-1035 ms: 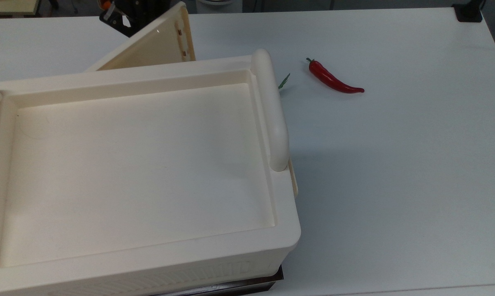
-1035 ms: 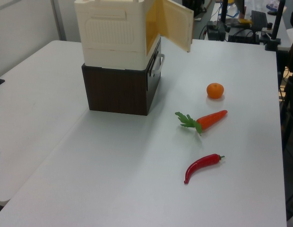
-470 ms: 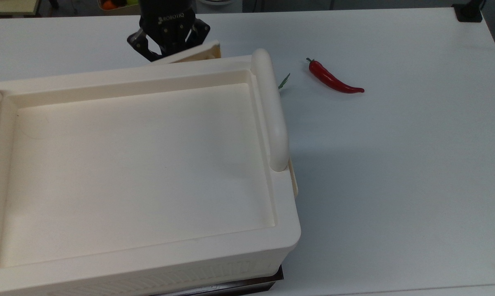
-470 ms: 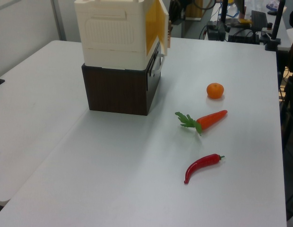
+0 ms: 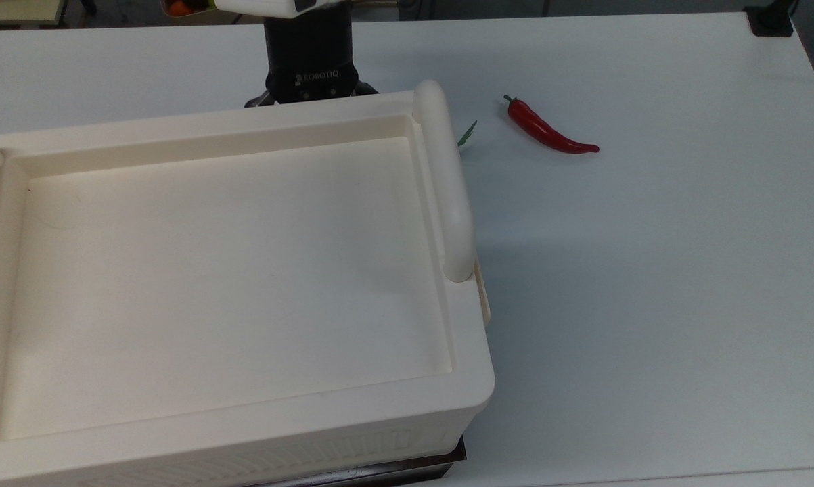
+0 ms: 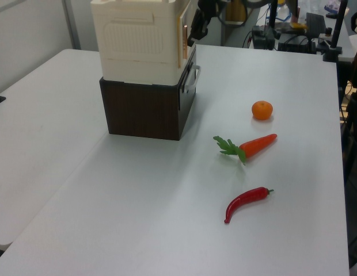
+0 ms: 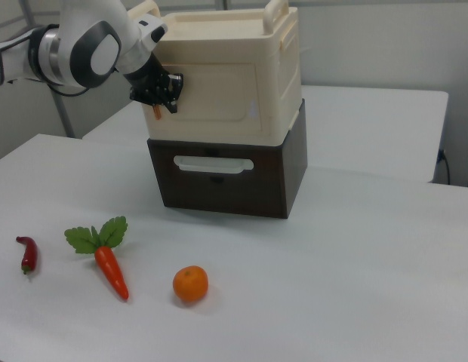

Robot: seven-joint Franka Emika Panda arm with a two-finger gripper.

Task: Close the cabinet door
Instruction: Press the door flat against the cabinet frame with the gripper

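Note:
The cream cabinet [image 5: 244,123] stands on a dark box; I also see the cabinet [image 7: 283,72] from its front in the right view and the cabinet [image 6: 135,40] in the left view. The cabinet door [image 7: 219,92] is nearly shut, still slightly ajar. In the left view the cabinet door [image 6: 183,35] shows as a thin edge against the box. My gripper [image 7: 167,92] presses against the door at the right view's left edge. From above, the gripper [image 5: 310,91] sits tight behind the cabinet's far rim, its tip hidden. The gripper [image 6: 197,20] is dark beside the door's edge.
A dark brown drawer unit [image 7: 219,177] carries the cabinet. On the white table lie a red chilli [image 5: 549,132], a carrot [image 7: 109,268] with green leaves and an orange [image 7: 190,283], all apart from the cabinet. Lab equipment stands beyond the table [image 6: 282,29].
The door swung from wide open to nearly shut, still slightly ajar. The gripper followed it in and now sits against the cabinet's front.

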